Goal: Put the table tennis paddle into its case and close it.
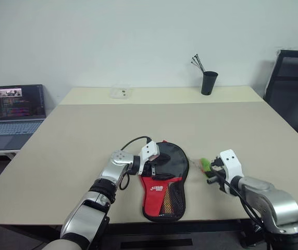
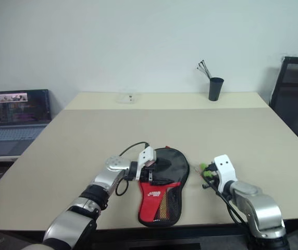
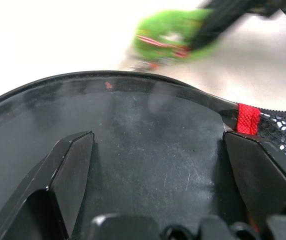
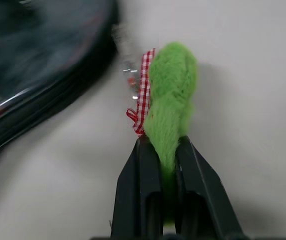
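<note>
The case (image 1: pixel 164 179) lies at the surface's (image 1: pixel 86 130) near edge; the left hand (image 3: pixel 158 150), spread wide, pins its black top so the right hand (image 4: pixel 164 150), pinching the green zip pull (image 4: pixel 170 95), can close it; the paddle is presumably inside.

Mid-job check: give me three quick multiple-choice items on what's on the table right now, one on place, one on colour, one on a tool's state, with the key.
1. Where does the black cup with sticks stand?
A. at the table's far edge
B. beside the case
C. on the laptop

2. What colour is the zip pull?
A. blue
B. green
C. yellow

3. What is the right tool doing?
A. hanging open above the table
B. shut on the zip pull
C. holding the cup

Key: 1 A, it stands far back, well beyond the case. 2 B, the fuzzy tuft is bright green with a red checked ribbon. 3 B, the right wrist view shows both fingers pinching the tuft's end.
</note>
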